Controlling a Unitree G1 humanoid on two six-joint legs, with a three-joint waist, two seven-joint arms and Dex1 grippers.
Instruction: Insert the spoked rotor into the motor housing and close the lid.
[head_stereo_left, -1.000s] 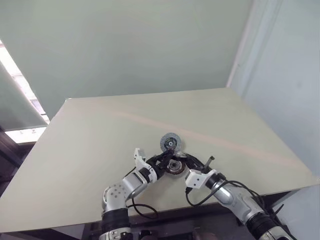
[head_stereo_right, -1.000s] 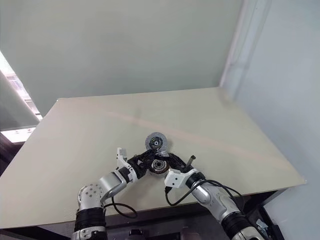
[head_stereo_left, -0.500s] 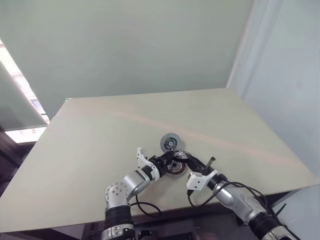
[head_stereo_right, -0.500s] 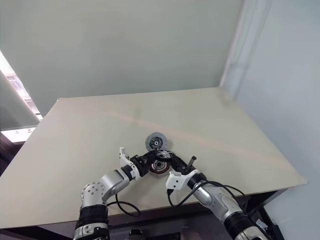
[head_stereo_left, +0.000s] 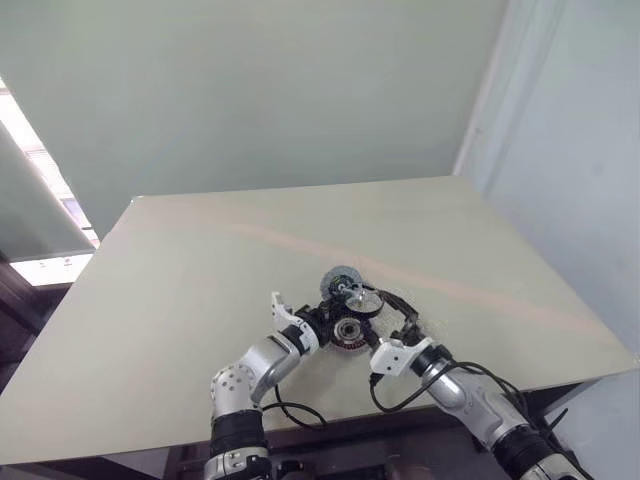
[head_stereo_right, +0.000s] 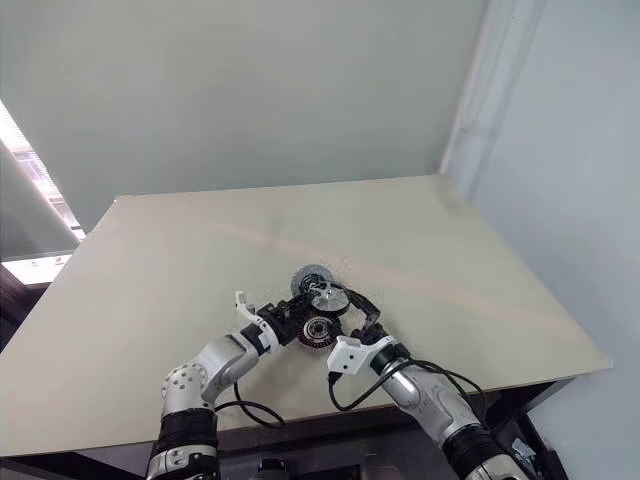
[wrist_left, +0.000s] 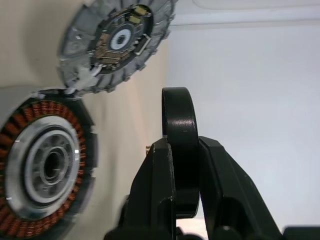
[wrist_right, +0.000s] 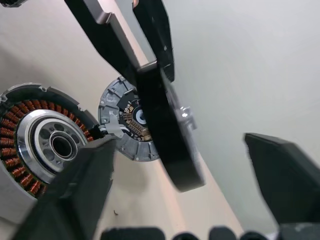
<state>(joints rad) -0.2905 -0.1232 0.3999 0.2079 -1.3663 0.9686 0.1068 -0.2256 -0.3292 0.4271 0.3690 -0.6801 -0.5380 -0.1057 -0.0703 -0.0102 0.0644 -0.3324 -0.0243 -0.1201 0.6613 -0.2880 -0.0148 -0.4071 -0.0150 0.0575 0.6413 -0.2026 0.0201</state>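
On the pale worktop (head_stereo_left: 180, 300) the motor housing (wrist_left: 42, 167) lies flat, copper windings up, with the lid (wrist_left: 117, 42) just beside it on the far side, their edges seemingly touching. The left tool (wrist_left: 181, 150) pinches the spoked rotor (wrist_right: 167, 125) edge-on (black rim between its fingers), lifted above the housing. The right tool (wrist_right: 180, 170) stands wide apart, its fingers on either side of the rotor, clear of it.
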